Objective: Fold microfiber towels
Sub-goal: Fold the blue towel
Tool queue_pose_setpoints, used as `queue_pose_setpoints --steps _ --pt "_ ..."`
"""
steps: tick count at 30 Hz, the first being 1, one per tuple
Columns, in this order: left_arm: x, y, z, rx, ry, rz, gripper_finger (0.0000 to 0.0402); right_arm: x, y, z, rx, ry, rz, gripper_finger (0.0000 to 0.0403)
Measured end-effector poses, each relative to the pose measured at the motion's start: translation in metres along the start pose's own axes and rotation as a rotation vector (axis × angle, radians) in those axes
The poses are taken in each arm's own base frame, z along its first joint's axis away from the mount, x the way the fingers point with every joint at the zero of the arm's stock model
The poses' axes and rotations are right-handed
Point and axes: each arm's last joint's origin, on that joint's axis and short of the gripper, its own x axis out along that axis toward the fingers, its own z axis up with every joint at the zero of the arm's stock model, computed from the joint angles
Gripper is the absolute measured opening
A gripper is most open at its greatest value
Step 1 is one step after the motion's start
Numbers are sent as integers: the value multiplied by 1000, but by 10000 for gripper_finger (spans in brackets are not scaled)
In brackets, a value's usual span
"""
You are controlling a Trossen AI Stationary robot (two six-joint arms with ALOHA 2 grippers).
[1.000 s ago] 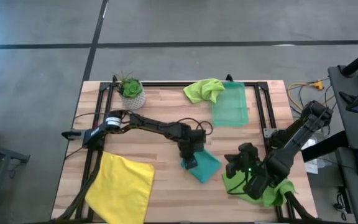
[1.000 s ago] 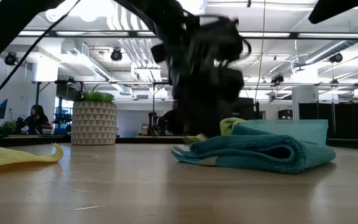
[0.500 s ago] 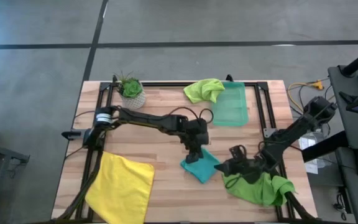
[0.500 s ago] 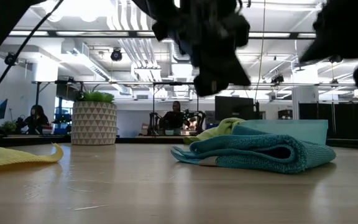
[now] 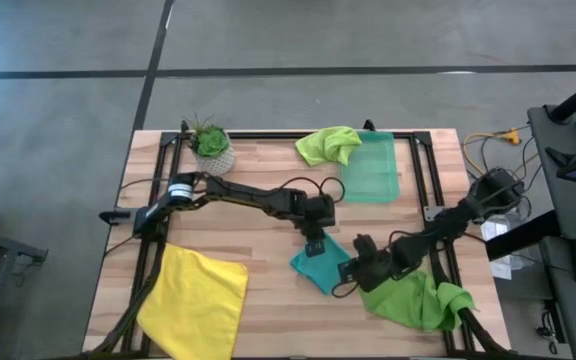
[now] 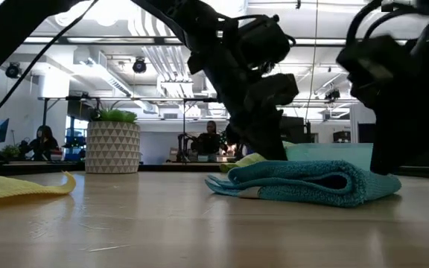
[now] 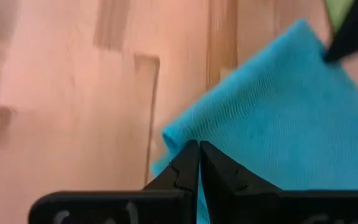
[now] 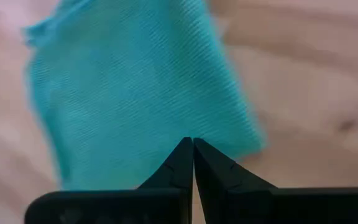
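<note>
Lying folded at the table's middle between the left gripper (image 5: 313, 244) and right gripper (image 5: 356, 262), both pinched together on nothing, the teal towel (image 5: 322, 264) looks soft, light and floppy, best pinched at a loose corner or along its edge.

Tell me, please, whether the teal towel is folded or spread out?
Folded: the teal towel lies as a compact doubled stack with a rounded fold edge, far smaller than the spread yellow towel.

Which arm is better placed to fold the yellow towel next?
Left, probably. The yellow towel lies on its side; the left gripper and right gripper, both shut, sit at the teal towel.
</note>
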Motion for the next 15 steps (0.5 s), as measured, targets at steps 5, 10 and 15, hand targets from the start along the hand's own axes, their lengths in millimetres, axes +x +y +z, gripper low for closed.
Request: queue_pose_setpoints --steps 5,10,15 --pt "8 -7 -20 -5 97 -25 0 4 1 15 -64 -11 -56 9" --pt "10 -14 -41 -26 182 -30 0 9 1 37 -134 0 -77 9" --pt "1 -21 -51 -29 235 -84 0 9 2 59 -191 -29 -79 9"
